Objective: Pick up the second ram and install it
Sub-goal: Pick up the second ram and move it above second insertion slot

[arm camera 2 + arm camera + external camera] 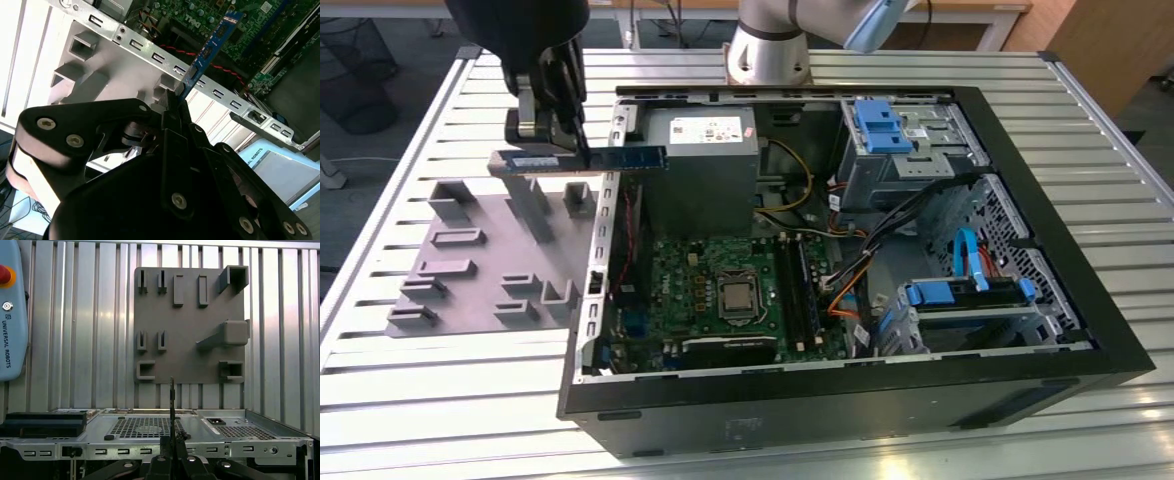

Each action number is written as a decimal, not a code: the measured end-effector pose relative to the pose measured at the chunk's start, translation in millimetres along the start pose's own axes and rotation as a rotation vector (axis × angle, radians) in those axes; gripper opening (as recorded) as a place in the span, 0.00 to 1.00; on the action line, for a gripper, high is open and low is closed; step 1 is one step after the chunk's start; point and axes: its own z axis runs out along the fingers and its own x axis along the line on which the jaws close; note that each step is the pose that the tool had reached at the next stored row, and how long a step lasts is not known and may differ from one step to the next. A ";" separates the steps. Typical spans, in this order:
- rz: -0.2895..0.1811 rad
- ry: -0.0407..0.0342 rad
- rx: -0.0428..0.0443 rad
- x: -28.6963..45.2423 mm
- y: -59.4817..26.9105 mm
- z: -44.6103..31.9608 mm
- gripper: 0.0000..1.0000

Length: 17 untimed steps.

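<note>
Now the jaws clamp the second ram (627,157) on edge, its long axis level.

Your gripper (572,148) hung fingers-down near the table's (440,390) far corner on the exterior view's left, its fingers (181,118) pinched together on the second ram (627,157); your arm's base (767,50) stood at the far edge

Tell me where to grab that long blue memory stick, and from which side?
Pinch the memory stick by its two flat faces near the middle of its length, coming from above its top long edge. It is thin and stands on edge, so the faces give most hold. The pincer holds it that way.
</note>
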 end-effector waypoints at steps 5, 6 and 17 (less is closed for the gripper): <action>0.000 0.0000 0.0000 0.0 -3.7 -0.1 0.14; 0.000 0.0000 -0.0001 0.0 -4.4 -0.2 0.14; 0.000 0.0000 0.0000 -0.1 -12.5 -0.4 0.14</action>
